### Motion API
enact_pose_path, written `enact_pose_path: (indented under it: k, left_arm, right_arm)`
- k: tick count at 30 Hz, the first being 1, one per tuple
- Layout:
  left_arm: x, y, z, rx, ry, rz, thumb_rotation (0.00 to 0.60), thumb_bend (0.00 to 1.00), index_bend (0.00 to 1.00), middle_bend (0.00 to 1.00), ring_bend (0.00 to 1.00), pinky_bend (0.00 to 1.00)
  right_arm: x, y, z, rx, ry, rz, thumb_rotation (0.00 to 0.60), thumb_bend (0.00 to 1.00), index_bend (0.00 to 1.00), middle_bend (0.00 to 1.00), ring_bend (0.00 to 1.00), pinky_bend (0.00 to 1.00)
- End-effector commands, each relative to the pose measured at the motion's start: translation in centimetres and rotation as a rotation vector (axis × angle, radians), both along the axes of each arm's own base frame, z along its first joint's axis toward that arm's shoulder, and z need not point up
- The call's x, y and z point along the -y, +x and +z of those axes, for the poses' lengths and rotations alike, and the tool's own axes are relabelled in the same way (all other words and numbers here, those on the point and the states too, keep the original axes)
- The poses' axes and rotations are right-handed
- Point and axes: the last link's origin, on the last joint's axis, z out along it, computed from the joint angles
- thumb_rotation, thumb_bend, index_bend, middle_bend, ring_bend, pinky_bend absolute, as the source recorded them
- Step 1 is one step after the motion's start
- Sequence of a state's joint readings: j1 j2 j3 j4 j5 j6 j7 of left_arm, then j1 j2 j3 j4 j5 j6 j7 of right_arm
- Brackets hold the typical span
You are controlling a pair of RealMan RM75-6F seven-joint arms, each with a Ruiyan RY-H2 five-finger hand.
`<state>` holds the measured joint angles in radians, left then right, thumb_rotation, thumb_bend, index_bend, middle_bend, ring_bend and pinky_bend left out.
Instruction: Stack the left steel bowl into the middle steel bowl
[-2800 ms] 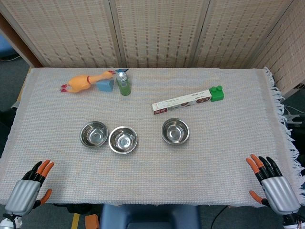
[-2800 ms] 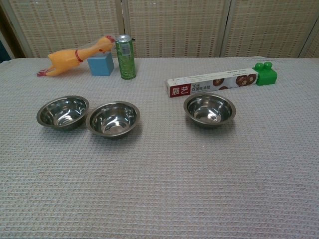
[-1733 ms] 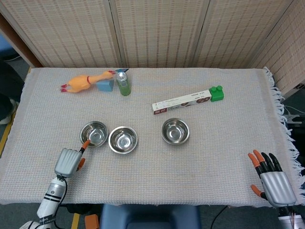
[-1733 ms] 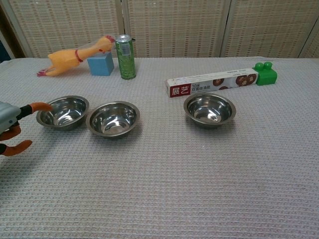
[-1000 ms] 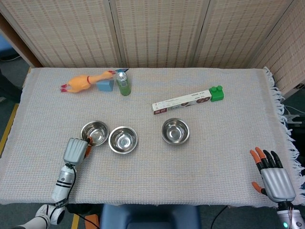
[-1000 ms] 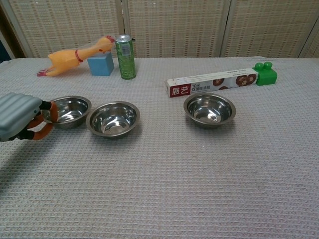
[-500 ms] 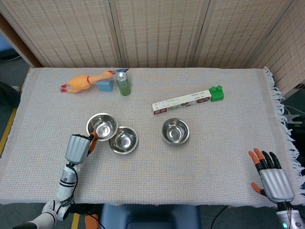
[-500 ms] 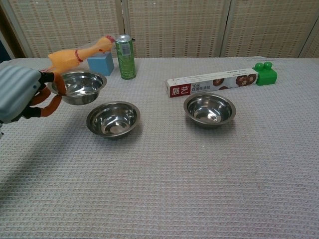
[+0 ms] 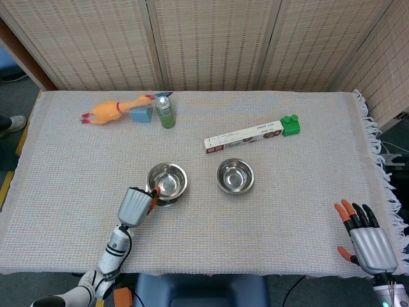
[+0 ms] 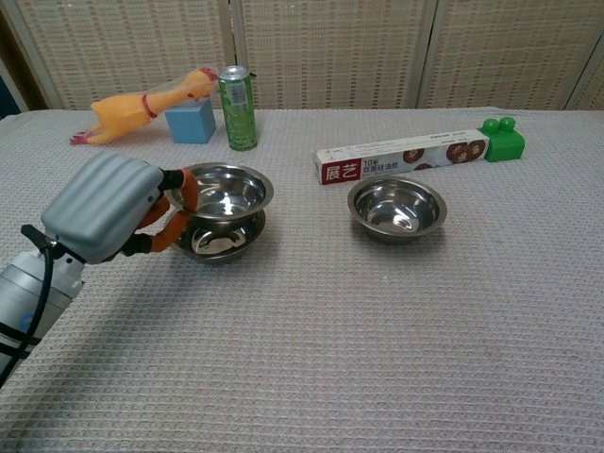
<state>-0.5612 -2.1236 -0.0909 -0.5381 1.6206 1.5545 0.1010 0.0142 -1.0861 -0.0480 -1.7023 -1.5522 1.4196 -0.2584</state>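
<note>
Head view, left hand: the left hand [image 9: 137, 206] holds the left steel bowl [image 9: 167, 180] by its near-left rim, fingers closed on the edge.
Head view, bowl position: the carried bowl covers the middle steel bowl almost fully; only a thin edge of something shows below it, so from here I cannot tell how well the two are centred.
Head view, right hand: the right hand [image 9: 368, 240] lies at the near right corner of the table [image 9: 307, 204], fingers spread, holding nothing, well apart from the bowls.
Head view, neighbours: the right steel bowl [image 9: 234, 176] stands just beside the pair; the box [image 9: 243, 136] is further back.

Chest view, left hand: the orange fingertips [image 10: 181, 192] pinch the rim of the left steel bowl [image 10: 225, 192].
Chest view, stacking: this bowl sits above the middle steel bowl [image 10: 223, 243], seemingly not yet seated, and looks almost level.
Chest view, advice: I judge the best way is to lower it straight down, keep the rim level, and check that both rims are concentric before opening the fingers.
Chest view, risk: the fingers are under the rim on the near side, so they may be trapped between the two bowls; release slowly and withdraw toward the left.
</note>
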Motion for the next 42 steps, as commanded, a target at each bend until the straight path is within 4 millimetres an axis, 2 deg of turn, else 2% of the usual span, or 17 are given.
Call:
enact_pose_path:
  k: [1, 5, 14, 19, 24, 28, 31, 33, 34, 36, 39, 42]
  left_arm:
    - [0.2, -0.3, -0.7, -0.027, -0.033, 0.002, 0.6, 0.62, 0.53, 1.0, 1.0, 1.0]
    - [0.6, -0.4, -0.8, -0.023, -0.063, -0.003, 0.6, 0.56, 0.31, 1.0, 1.0, 1.0]
    - [1.7, -0.4, 0.0, 0.018, -0.117, 0.021, 0.6, 0.45, 0.06, 1.0, 1.0, 1.0]
    - [2.7, -1.3, 1.6, 0.013, -0.157, 0.056, 0.6, 0.42, 0.0, 1.0, 1.0, 1.0]
    - [3.5, -1.7, 3.4, 0.05, -0.223, 0.098, 0.6, 0.4, 0.0, 1.0, 1.0, 1.0]
    - [3.3, -1.7, 4.0, 0.029, -0.247, 0.13, 0.6, 0.4, 0.0, 1.0, 1.0, 1.0]
    - [3.7, -1.6, 4.8, 0.043, -0.256, 0.133, 0.6, 0.4, 0.0, 1.0, 1.0, 1.0]
    - [4.5, -2.2, 5.7, 0.041, -0.252, 0.129, 0.6, 0.4, 0.0, 0.97, 1.0, 1.0]
    - [5.0, -2.6, 6.3, 0.04, -0.252, 0.131, 0.6, 0.4, 0.0, 0.95, 0.99, 1.0]
    - [6.2, -3.9, 7.8, 0.029, -0.238, 0.148, 0.6, 0.4, 0.0, 0.82, 0.91, 0.98]
    - [7.9, -6.5, 10.3, 0.013, -0.205, 0.204, 0.6, 0.4, 0.0, 0.64, 0.71, 0.88]
    - [9.2, -8.9, 12.5, 0.036, -0.173, 0.29, 0.6, 0.4, 0.0, 0.58, 0.59, 0.8]
  right_arm:
    - [-0.1, 0.0, 0.3, 0.004, -0.01, 0.001, 0.6, 0.11, 0.0, 0.0, 0.0, 0.0]
    - [-0.1, 0.0, 0.2, 0.003, -0.008, 0.001, 0.6, 0.11, 0.0, 0.0, 0.0, 0.0]
    - [-0.1, 0.1, -0.1, -0.002, -0.004, 0.013, 0.6, 0.11, 0.0, 0.0, 0.0, 0.0]
    - [0.6, 0.2, -1.2, 0.0, 0.017, 0.043, 0.6, 0.11, 0.0, 0.0, 0.0, 0.0]
    - [1.9, 1.4, -3.0, 0.019, 0.032, 0.131, 0.6, 0.11, 0.0, 0.0, 0.0, 0.0]
    - [2.9, 2.6, -3.9, 0.007, 0.056, 0.167, 0.6, 0.11, 0.0, 0.0, 0.0, 0.0]
    - [4.5, 3.8, -4.8, 0.031, 0.049, 0.207, 0.6, 0.11, 0.0, 0.0, 0.0, 0.0]
    - [6.3, 4.6, -5.9, 0.05, 0.032, 0.234, 0.6, 0.11, 0.0, 0.0, 0.0, 0.0]
    - [7.2, 5.0, -6.5, 0.056, 0.025, 0.244, 0.6, 0.11, 0.0, 0.0, 0.0, 0.0]
    - [9.0, 5.9, -8.0, 0.058, 0.024, 0.271, 0.6, 0.11, 0.03, 0.0, 0.0, 0.0]
    - [11.0, 7.4, -10.4, 0.044, 0.039, 0.32, 0.6, 0.11, 0.16, 0.0, 0.0, 0.0]
    - [12.4, 8.9, -12.7, 0.031, 0.041, 0.37, 0.6, 0.11, 0.25, 0.0, 0.0, 0.0]
